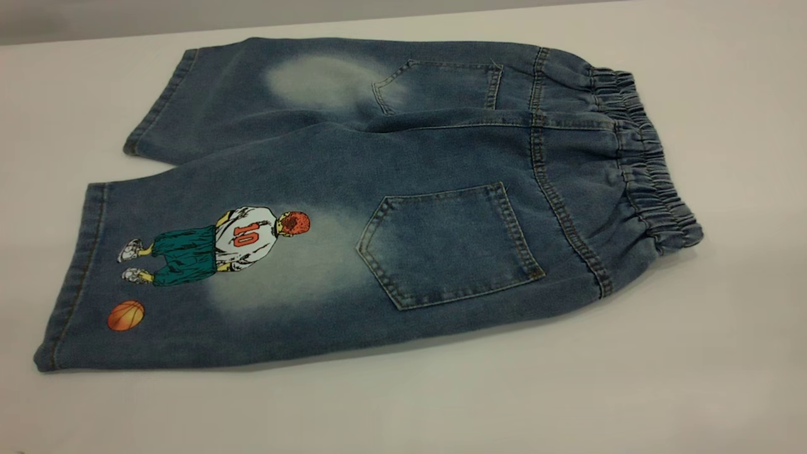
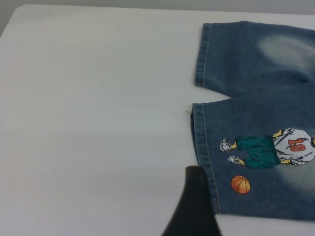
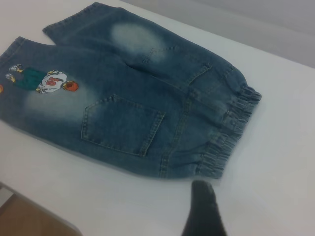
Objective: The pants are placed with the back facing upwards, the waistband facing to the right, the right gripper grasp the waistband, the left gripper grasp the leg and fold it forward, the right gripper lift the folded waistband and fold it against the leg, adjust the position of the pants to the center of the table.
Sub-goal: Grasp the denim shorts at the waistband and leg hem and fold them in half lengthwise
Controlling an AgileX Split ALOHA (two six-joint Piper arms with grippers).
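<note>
1. The pants [image 1: 391, 195] lie flat and unfolded on the white desk [image 1: 725, 353], back side up, with both patch pockets showing.
2. The waistband [image 1: 649, 164], a gathered elastic band, forms the narrow end of the garment and points toward the right of the exterior view; the two leg hems point toward the left.
3. The leg [image 1: 208, 277] carrying the print lies on the nearer side in the exterior view. The print shows a red-haired player [image 1: 220, 246] in a white "10" jersey, with an orange ball [image 1: 126, 315] just beside the hem.
4. The plain leg [image 1: 252, 94] lies on the farther side, spread slightly apart from the printed one at the hems, with a pale faded patch on its thigh.
5. Left claw [image 2: 193, 206]: only one dark fingertip shows in the left wrist view, at the hem of the printed leg near the ball; whether it touches the cloth, and whether the claw is apart or together, cannot be told.
6. Right claw [image 3: 204, 209]: one dark fingertip shows in the right wrist view, over bare desk just beside the waistband, near the corner on the printed leg's side; its state likewise cannot be told.
7. Neither claw appears in the exterior view.
</note>
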